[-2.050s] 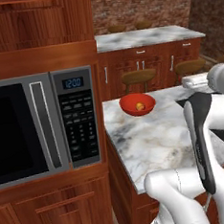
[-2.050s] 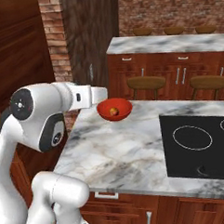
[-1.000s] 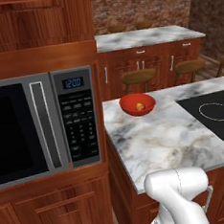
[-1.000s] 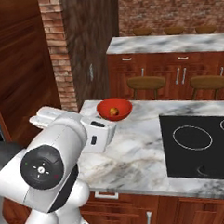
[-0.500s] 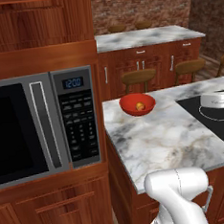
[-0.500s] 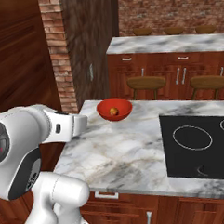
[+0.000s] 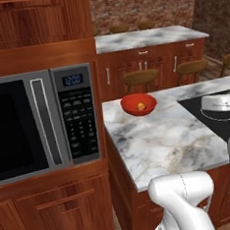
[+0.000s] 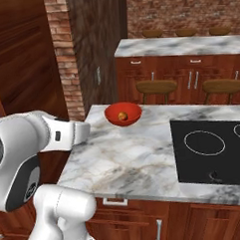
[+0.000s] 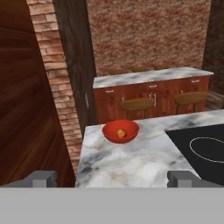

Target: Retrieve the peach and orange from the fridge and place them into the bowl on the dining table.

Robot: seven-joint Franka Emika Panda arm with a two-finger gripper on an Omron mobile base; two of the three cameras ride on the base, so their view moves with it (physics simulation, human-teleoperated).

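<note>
Your gripper (image 9: pixel 112 179) shows at the bottom of the hand view as two grey fingertips (image 9: pixel 41 178) set far apart, one near each side, so the jaws stand wide with nothing between them. It looks level across the table (image 9: pixel 144 162) toward the bowl (image 9: pixel 120 131), well short of it.

You can see the red bowl (image 7: pixel 139 104) sitting on the marble top near the table's far left corner in the left base view, and at the far left end of the table (image 8: pixel 144 155) in the right base view, bowl (image 8: pixel 122 114). Inside it lies one small round fruit (image 9: pixel 121 133), yellow-orange with a darker patch; it is too small for you to tell for sure whether it is the orange or the peach. The same fruit (image 7: pixel 142 105) shows in the left base view and again (image 8: pixel 123 116) in the right base view. You see only that one fruit in the bowl.

Right of the bowl, the black cooktop (image 8: pixel 213 149) is set into the marble, well apart from it. Behind the table stand three wooden stools (image 8: pixel 156 86) in front of a marble wall counter (image 8: pixel 183 46) with drawers. On your left in the left base view a microwave (image 7: pixel 41 121) is built into wooden cabinets, its clock lit. A brick pillar (image 9: pixel 57 83) rises left of the table in the hand view.
</note>
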